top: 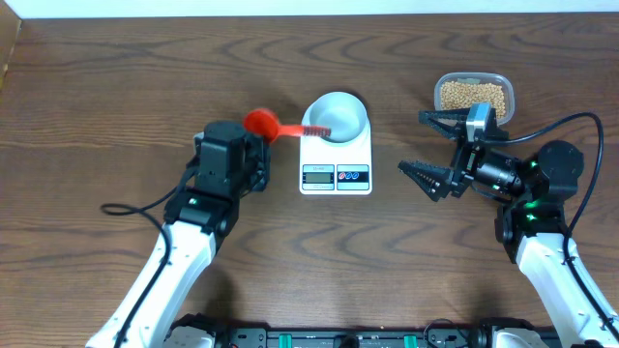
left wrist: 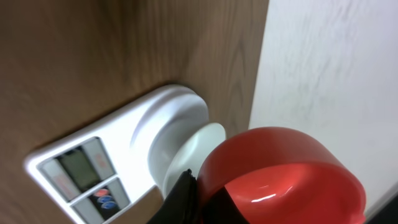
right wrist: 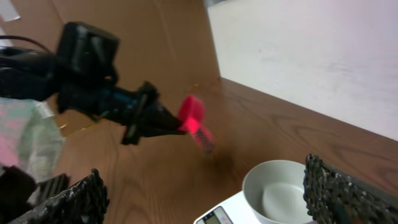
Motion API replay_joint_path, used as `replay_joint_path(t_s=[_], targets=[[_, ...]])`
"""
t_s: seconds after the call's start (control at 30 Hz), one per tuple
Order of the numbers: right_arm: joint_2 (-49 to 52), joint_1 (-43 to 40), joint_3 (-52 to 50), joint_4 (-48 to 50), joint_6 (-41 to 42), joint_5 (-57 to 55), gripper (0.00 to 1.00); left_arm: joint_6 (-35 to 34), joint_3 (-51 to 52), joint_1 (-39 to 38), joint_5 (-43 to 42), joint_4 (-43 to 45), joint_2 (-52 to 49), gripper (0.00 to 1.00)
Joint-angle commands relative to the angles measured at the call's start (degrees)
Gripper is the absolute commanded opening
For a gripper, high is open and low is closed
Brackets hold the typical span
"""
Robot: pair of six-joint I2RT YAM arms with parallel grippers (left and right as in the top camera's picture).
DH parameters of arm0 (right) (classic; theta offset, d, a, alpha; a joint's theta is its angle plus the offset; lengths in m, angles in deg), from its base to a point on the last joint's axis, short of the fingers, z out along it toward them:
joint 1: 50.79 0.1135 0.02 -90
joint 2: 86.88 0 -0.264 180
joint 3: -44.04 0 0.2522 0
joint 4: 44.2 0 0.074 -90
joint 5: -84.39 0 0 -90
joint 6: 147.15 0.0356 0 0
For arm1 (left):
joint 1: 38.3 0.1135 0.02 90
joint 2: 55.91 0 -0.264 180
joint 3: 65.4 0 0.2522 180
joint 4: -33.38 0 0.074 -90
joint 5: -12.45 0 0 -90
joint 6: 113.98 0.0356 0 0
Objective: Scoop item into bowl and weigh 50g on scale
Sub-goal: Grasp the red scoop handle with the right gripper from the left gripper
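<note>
The white bowl (top: 337, 116) stands empty on the white scale (top: 336, 176), also seen in the right wrist view, bowl (right wrist: 280, 186) and scale (right wrist: 217, 216). The tan beans (top: 472, 95) lie in a clear tub at the back right. My left gripper (top: 263, 137) is shut on a red scoop (top: 259, 122), held just left of the bowl, its handle reaching toward the rim. In the left wrist view the scoop (left wrist: 280, 174) looks empty, with the scale (left wrist: 118, 149) and bowl (left wrist: 202, 142) behind it. My right gripper (top: 431, 150) is open and empty, between scale and tub.
The clear plastic tub (top: 507, 89) sits near the table's far edge, behind my right arm. A black cable (top: 131, 210) on my left arm loops through the air on its left. A white wall rises behind the table (right wrist: 298, 50).
</note>
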Motion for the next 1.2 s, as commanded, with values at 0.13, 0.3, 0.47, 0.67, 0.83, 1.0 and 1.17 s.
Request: replay_joint_path(t_s=[0.13,0.3,0.47,0.67,0.83,1.0,1.17], targets=[[0.61,5.77,1.09,0.17,0.57,-4.22,0.98,-3.96,-0.70,-1.40,-11.67,10.21,-5.51,0.07],[3.72,10.78,1.09,0.35,-0.81,-10.43,0.79,2.45,-0.70,-3.30,-15.30,10.14,-5.51,0.07],[5.86,12.52,1.09,0.37,-3.15,-11.96,0.58,5.01,-0.68,-3.74,-21.57,9.68,-5.51,0.07],[7.65,15.28,1.09,0.79,-3.15,-11.98,0.49,4.92,-0.68,-5.35,-22.12,9.75,-5.51,0.07],[8.11,17.18,1.09,1.60,-3.10,-15.52,0.43,4.94,-0.68,-6.38,-18.86,9.75,-5.51,0.07],[8.11,17.55,1.09,1.51,-2.95,-17.33,0.34,4.96,-0.68,-6.51,-18.71,9.77,-5.51,0.07],[8.11,17.55,1.09,0.70,-0.26,-17.31,0.31,6.34,-0.68,-6.51,-18.69,11.28,-5.51,0.07]])
